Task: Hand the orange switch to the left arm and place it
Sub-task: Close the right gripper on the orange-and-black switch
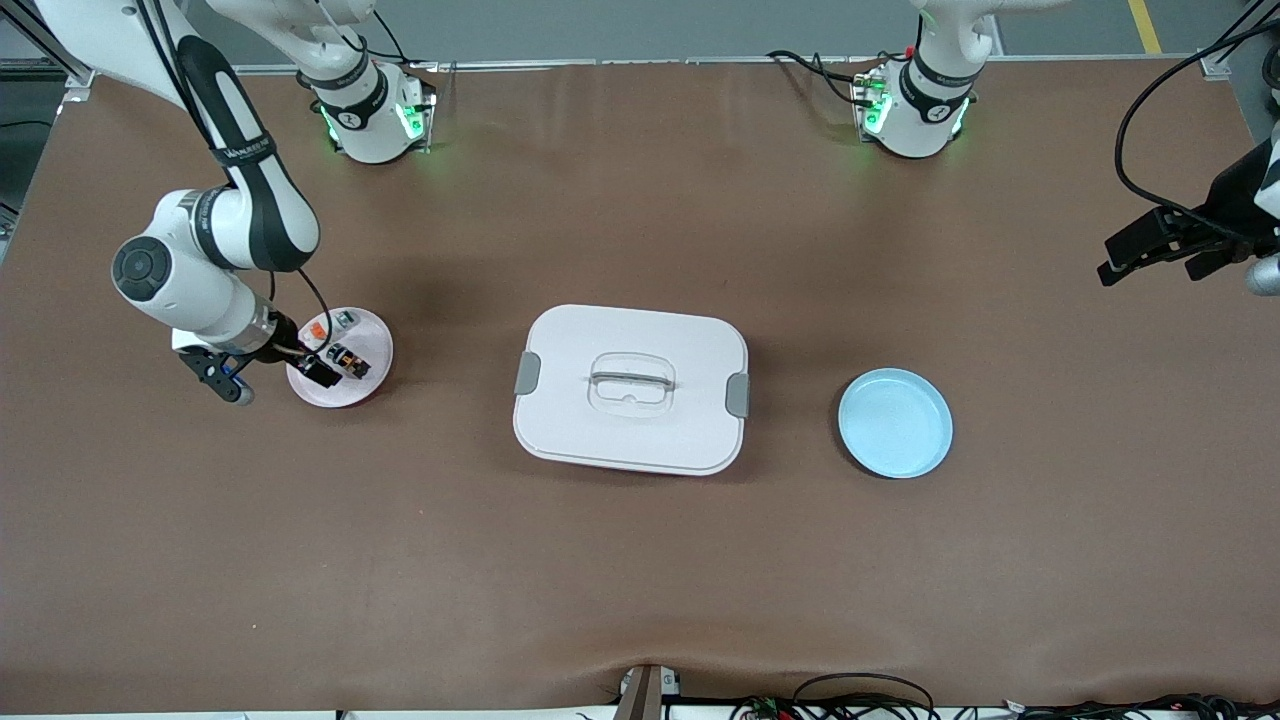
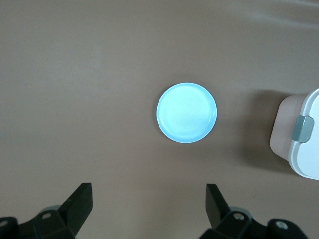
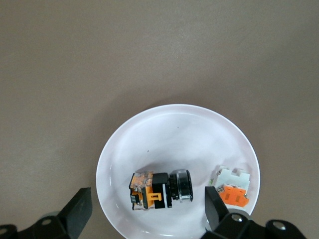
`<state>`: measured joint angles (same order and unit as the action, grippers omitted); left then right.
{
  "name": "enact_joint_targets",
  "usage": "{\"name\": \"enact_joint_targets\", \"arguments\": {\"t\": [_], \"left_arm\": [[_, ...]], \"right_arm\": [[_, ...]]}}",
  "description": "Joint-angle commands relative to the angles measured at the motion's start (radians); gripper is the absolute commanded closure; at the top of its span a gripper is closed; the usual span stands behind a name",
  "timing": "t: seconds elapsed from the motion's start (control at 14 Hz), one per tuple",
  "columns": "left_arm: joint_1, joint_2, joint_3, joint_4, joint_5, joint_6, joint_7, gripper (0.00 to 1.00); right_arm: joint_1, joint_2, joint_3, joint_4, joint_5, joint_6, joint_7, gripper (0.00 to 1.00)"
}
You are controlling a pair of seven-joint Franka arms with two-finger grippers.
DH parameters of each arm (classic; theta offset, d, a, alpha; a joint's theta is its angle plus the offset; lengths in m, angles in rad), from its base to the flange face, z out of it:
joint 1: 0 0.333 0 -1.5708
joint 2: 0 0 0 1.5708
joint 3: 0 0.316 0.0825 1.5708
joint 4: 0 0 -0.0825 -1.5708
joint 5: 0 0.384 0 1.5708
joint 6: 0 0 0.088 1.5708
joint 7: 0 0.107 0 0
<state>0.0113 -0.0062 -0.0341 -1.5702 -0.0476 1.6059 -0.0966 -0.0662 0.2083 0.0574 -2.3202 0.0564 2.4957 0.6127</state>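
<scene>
The orange switch (image 1: pixel 347 360), black with orange parts, lies on its side on the pink plate (image 1: pixel 378 340) toward the right arm's end of the table. My right gripper (image 1: pixel 308 362) is open and low over that plate. In the right wrist view the switch (image 3: pixel 159 191) appears between its open fingers (image 3: pixel 79 209), untouched, with my right gripper (image 3: pixel 147 193) still above and to one side of it. The white box (image 1: pixel 630 388) stands closed mid-table. My left gripper (image 1: pixel 1112 257) is open and empty, raised over bare table at the left arm's end; it also shows in the left wrist view (image 2: pixel 148 188).
A pale white piece with an orange patch (image 1: pixel 330 325) (image 3: pixel 232 186) shares the pink plate (image 3: pixel 129 134). An empty blue plate (image 1: pixel 895 422) (image 2: pixel 187 113) lies between the box (image 2: pixel 304 139) and the left arm's end.
</scene>
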Motion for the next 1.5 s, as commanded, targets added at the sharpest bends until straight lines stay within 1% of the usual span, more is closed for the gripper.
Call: {"name": "enact_joint_targets", "arguments": {"t": [0.0,0.28,0.57,0.71,1.0,1.35,1.42], "left_arm": [[-0.004,0.008,0.002,0.018,0.026,-0.017,0.006,0.0],[-0.004,0.008,0.002,0.019,0.026,-0.017,0.006,0.0],[-0.004,0.008,0.002,0.019,0.026,-0.017,0.005,0.0],[-0.004,0.008,0.002,0.019,0.026,-0.017,0.005,0.0],[-0.005,0.008,0.002,0.019,0.026,-0.017,0.005,0.0],[-0.005,0.008,0.002,0.019,0.026,-0.017,0.005,0.0],[-0.005,0.008,0.002,0.019,0.026,-0.017,0.005,0.0]], "right_arm": [[0.022,-0.014,-0.002,-0.044,0.005,0.049,0.007,0.0],[0.038,0.023,-0.004,-0.097,0.0,0.166,-0.004,0.0],[0.029,0.039,-0.004,-0.114,-0.003,0.18,-0.094,0.0],[0.029,0.043,-0.004,-0.117,-0.003,0.19,-0.099,0.0],[0.037,0.085,-0.004,-0.145,-0.003,0.287,-0.099,0.0],[0.039,0.098,-0.004,-0.143,-0.003,0.285,-0.099,0.0],[0.039,0.095,-0.004,-0.145,-0.003,0.281,-0.1,0.38]]}}
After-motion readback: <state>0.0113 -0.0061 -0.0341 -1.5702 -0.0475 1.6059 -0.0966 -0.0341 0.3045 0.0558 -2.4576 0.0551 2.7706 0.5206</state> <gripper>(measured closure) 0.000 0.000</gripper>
